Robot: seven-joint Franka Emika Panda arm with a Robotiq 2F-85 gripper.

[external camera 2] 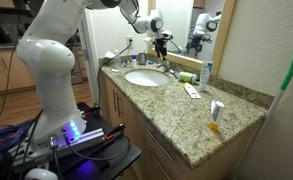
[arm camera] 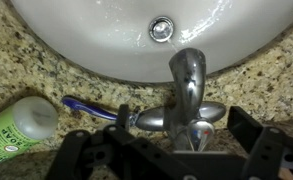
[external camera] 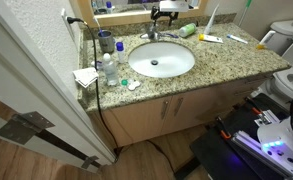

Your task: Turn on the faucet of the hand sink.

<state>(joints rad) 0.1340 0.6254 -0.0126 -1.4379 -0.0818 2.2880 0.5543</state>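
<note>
Bathroom, speckled granite top, white hand sink; spread hand above faucet.

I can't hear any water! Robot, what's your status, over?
Gripper open, fingers either side of the faucet; contact unclear. No water seen in the hand sink. Blue toothbrush and green container lie beside, not blocking.
</note>
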